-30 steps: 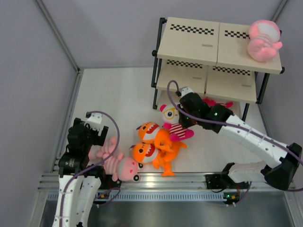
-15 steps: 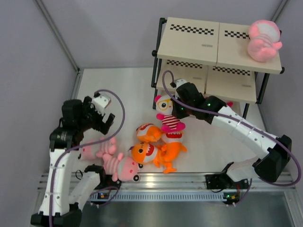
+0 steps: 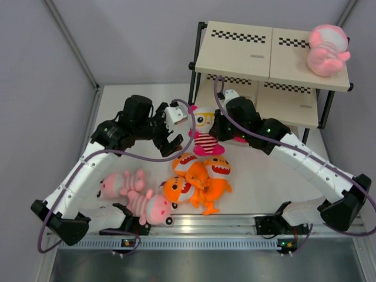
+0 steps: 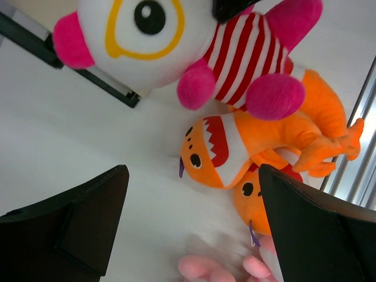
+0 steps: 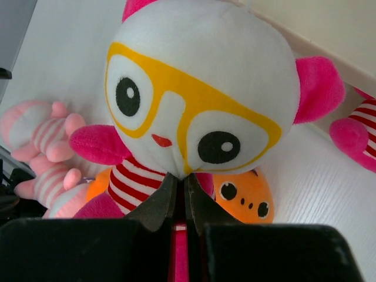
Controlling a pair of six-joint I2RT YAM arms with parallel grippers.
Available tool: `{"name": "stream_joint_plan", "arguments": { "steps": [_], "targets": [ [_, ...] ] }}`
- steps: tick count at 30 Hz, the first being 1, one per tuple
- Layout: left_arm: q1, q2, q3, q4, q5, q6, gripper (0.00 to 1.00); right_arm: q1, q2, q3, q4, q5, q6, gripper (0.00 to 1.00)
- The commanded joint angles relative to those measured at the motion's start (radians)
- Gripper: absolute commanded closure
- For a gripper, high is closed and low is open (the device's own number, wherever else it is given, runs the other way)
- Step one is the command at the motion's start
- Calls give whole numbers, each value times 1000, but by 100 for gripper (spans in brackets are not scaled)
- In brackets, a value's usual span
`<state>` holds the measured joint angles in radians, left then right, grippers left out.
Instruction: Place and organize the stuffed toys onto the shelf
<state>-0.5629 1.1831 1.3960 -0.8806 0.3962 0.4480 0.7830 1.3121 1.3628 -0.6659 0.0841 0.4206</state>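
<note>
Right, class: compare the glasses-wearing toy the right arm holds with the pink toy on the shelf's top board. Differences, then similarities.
Colour: the glasses toy has a white head, yellow glasses and red-white stripes; the pink toy is mostly pale pink.
Place: the glasses toy is pinched by the right fingers beside the shelf; the pink toy lies on its top board, untouched.
Shared: both are small, round-headed plush toys.

Your left hand (image 4: pixel 192 171) is spread wide over the white surface (image 4: pixel 88 129). Beyond it you see a striped magenta toy (image 4: pixel 176 41), three orange sharks (image 4: pixel 235 147) just beside it, and a pink doll (image 4: pixel 205 269) nearest.
</note>
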Motion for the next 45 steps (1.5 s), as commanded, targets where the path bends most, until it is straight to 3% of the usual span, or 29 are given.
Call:
{"name": "stream_joint_plan", "arguments": {
  "steps": [1, 11, 14, 15, 17, 18, 19, 20, 21, 22, 25, 27, 28, 31, 35, 39, 41, 45],
  "targets": [
    [-49, 36, 99, 23, 38, -9, 1, -8, -17, 61, 84, -24, 32, 100],
    [-121, 154, 173, 34, 6, 29, 2, -8, -28, 53, 135, -78, 46, 100],
    [-132, 165, 166, 34, 6, 32, 8, -7, -34, 53, 144, -119, 43, 100],
    [-137, 168, 169, 35, 6, 32, 24, -7, -33, 55, 146, -125, 41, 100],
    [-138, 171, 169, 31, 4, 38, 44, -8, -40, 48, 166, -159, 37, 100],
    [-138, 168, 166, 32, 4, 41, 74, -8, -45, 44, 175, -185, 38, 100],
    [-138, 165, 155, 31, 1, 43, 90, -7, -59, 33, 187, -196, 34, 100],
    [-138, 164, 155, 34, 0, 38, 100, -8, -68, 27, 198, -207, 29, 100],
    [-138, 159, 152, 32, 0, 35, 100, -10, -76, 24, 210, -216, 20, 100],
    [-138, 156, 144, 32, -2, 32, 100, -10, -95, 15, 213, -219, -5, 91],
    [-137, 133, 141, 32, 9, 6, 100, -10, -147, -19, 209, -224, -98, 49],
    [-132, 112, 143, 32, 58, -3, 100, -11, -194, -53, 219, -198, -161, 38],
    [-121, 107, 153, 32, 79, -11, 100, -10, -250, -103, 230, -185, -225, 26],
    [-109, 90, 187, 31, 162, -37, 100, -11, -393, -236, 316, -246, -406, 11],
    [-103, 79, 233, 32, 202, -60, 100, -11, -519, -324, 312, -432, -592, 11],
    [-97, 88, 259, 34, 191, -98, 100, -10, -542, -352, 318, -601, -626, 14],
    [-95, 99, 262, 46, 173, -129, 100, 8, -515, -364, 348, -603, -617, 17],
    [-92, 118, 267, 75, 155, -183, 100, 143, -494, -378, 434, -366, -647, 18]
  ]
}}
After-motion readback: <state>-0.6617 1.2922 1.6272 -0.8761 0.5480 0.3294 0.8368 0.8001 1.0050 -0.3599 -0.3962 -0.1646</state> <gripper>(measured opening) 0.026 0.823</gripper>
